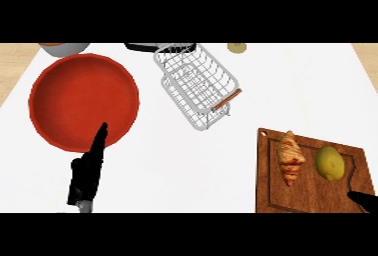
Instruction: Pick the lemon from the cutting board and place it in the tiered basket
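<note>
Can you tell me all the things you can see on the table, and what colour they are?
plate: one, red, left side of the counter
wire basket: one, white, top middle
cutting board: one, brown wood, lower right
croissant: one, golden brown, on the board's left part
lemon: one, yellow-green, on the board, right of the croissant
bowl: one, pale with orange inside, top left edge
small round fruit: one, yellowish, top edge
dark object: one, black, behind the basket
left hand: black, open, lower left
right hand: black, lower right corner, mostly hidden

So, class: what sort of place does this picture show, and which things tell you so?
Most likely a kitchen counter: a wooden cutting board carries a lemon and a croissant, and a white wire tiered basket stands nearby.
</note>
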